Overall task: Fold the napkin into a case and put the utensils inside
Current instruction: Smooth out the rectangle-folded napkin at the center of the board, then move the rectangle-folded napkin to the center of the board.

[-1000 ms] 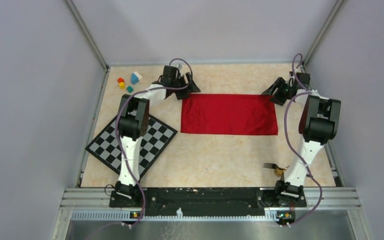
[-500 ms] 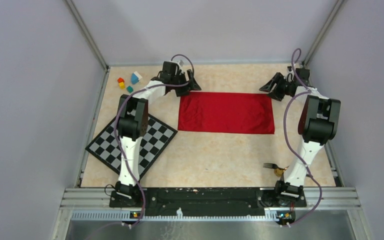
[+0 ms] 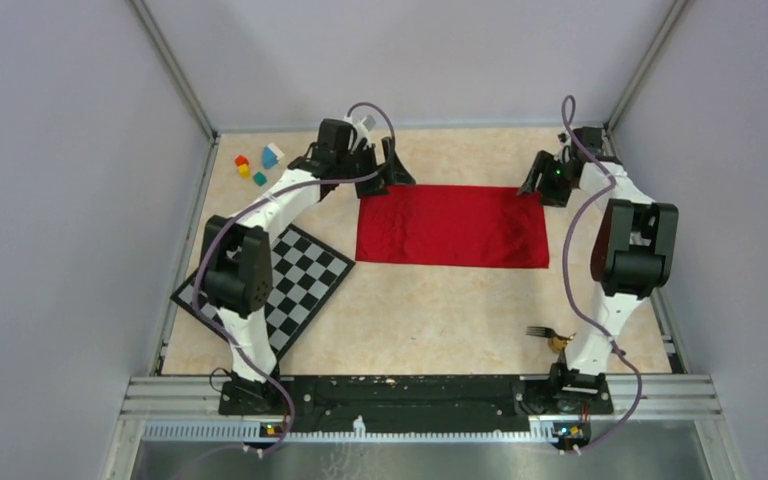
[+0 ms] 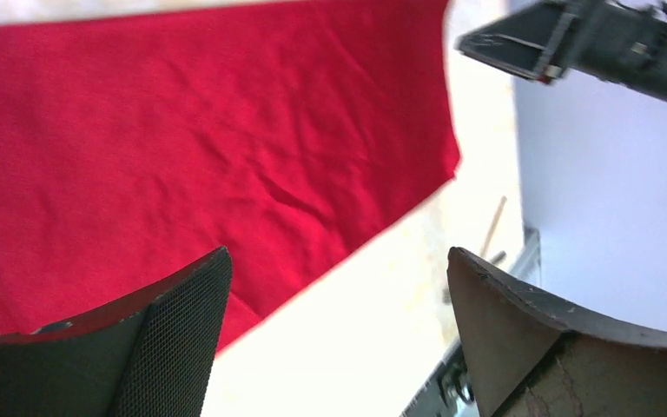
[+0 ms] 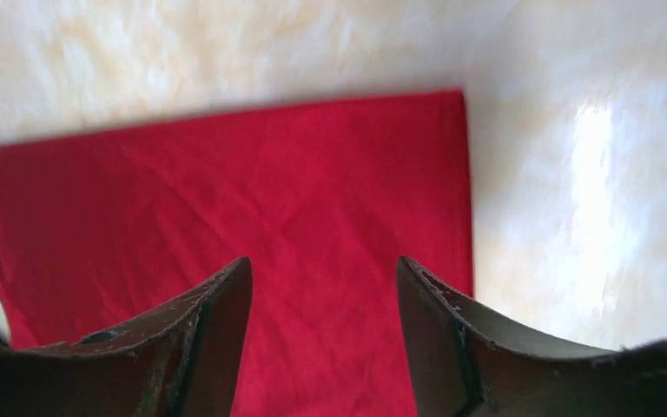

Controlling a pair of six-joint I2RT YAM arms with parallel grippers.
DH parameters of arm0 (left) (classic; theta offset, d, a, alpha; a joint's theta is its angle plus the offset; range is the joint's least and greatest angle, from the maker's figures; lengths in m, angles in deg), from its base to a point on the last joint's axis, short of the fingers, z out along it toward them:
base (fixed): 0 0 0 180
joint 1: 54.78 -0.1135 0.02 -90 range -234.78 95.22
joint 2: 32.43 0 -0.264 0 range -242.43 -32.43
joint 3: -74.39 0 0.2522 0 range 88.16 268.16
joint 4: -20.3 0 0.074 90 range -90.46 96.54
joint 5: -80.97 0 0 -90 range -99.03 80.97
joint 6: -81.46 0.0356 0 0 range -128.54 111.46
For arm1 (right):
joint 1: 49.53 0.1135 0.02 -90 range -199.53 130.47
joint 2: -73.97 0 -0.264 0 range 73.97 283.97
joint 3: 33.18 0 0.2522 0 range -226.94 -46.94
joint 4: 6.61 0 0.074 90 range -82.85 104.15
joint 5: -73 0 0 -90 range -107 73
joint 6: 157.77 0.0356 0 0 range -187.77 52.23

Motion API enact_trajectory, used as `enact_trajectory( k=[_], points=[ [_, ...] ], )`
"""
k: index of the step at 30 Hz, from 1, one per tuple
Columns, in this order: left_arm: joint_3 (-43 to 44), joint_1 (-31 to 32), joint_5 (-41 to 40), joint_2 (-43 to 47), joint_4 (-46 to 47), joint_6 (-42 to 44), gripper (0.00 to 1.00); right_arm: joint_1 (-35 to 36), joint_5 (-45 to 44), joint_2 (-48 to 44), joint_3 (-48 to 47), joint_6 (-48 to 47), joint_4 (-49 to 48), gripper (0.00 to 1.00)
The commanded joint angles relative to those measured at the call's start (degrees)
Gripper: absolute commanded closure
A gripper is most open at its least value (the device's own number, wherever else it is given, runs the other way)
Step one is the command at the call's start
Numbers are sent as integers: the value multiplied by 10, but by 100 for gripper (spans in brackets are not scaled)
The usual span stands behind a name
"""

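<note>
The left arm (image 3: 285, 195) and right arm (image 3: 596, 325) have white links, black joints and purple cables (image 3: 566, 258); the fingers (image 4: 165, 330) are dark and curved.

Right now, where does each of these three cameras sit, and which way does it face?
Top external: fixed above and behind the arm bases, looking down on the table, the red napkin, the checkered mat and both whole arms.
Right wrist: on the right arm, looking down past the open right gripper at one end of the napkin.
Left wrist: on the left arm, looking through the open left gripper across the napkin toward the right gripper.
Shared: all three show the napkin.
</note>
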Motion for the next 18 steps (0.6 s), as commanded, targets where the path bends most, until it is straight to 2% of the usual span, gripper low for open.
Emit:
enact_trajectory(
  k=[1,5,7,13,18],
  points=[
    [-44,30,54,130,-1,23,2,52,-79,-125,64,-31,71,39],
    [-94,42,69,192,-35,56,2,60,-21,-183,174,4,11,48],
    [-119,43,68,226,-46,65,2,60,-30,-203,211,12,-11,51],
    [-175,43,80,318,-57,81,2,35,-12,-209,286,18,-45,76],
    [-190,43,74,360,-79,96,2,-3,-38,-216,337,10,-47,78]
  ],
)
